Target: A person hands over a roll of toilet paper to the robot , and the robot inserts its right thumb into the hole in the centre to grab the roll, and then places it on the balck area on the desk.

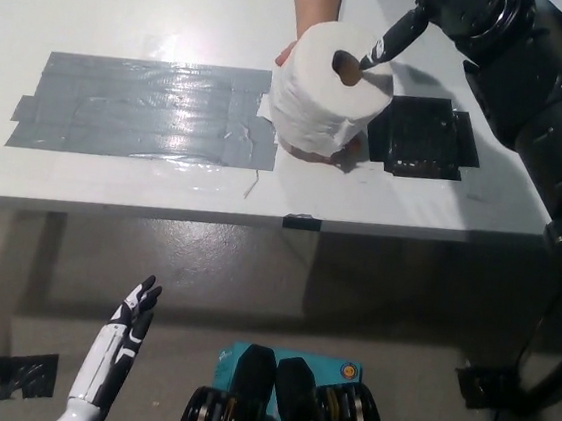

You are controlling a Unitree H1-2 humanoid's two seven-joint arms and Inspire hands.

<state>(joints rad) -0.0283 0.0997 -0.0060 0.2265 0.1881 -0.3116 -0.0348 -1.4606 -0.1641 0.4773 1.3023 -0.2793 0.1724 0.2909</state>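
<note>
A white toilet paper roll is held up over the desk by a person's hand reaching in from the top. Its cardboard hole faces up and to the right. My black right hand comes in from the top right, and one black finger reaches down with its tip at the rim of the hole. The hand holds nothing. The black area lies on the desk just right of the roll. My white left hand rests low at the bottom left, fingers apart.
A wide patch of grey tape covers the white desk left of the roll. The desk's front edge runs across the middle of the picture, with bare floor below.
</note>
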